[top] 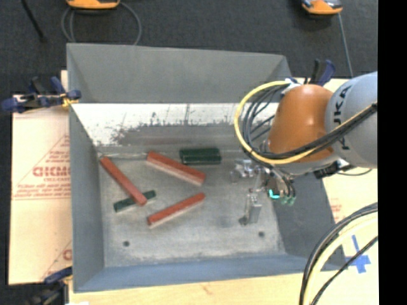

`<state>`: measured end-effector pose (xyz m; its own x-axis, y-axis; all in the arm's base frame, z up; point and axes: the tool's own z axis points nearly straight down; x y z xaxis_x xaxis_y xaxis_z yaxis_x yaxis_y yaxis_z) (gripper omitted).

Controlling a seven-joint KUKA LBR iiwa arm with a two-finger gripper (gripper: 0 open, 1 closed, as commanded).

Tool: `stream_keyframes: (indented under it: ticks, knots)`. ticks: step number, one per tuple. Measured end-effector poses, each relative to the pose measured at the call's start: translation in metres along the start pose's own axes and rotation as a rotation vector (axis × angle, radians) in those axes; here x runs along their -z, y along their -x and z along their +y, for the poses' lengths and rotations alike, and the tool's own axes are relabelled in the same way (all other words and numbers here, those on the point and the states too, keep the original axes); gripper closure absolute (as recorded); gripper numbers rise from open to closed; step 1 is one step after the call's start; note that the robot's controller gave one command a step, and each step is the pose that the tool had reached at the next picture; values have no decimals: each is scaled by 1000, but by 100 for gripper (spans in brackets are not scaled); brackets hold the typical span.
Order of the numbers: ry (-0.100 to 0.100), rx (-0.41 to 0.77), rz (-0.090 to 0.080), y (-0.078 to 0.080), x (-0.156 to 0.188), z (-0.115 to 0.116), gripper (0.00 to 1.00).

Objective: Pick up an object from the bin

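My gripper hangs over bare bin floor in the right part of the bin, below the orange cover, with nothing seen in it. Nearest to it on the left lies a reddish-brown bar, slanted, with its right end closest to the gripper. A second reddish-brown bar lies above that one. A dark green block rests just right of the second bar's upper end, near the back wall.
A third reddish-brown bar lies slanted at the left, its lower end crossing a small dark green stick. The arm and its cables cover the bin's right rim.
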<state>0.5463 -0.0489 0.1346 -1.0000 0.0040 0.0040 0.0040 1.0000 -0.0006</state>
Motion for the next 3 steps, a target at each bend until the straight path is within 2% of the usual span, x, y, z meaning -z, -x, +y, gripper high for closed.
stream_keyframes:
  ticks: [1,2,3]
  knots:
    - [5,12,-3,14,-52,91,0]
    - [1,7,-6,15,-50,85,100]
    - [0,83,-17,23,114,91,100]
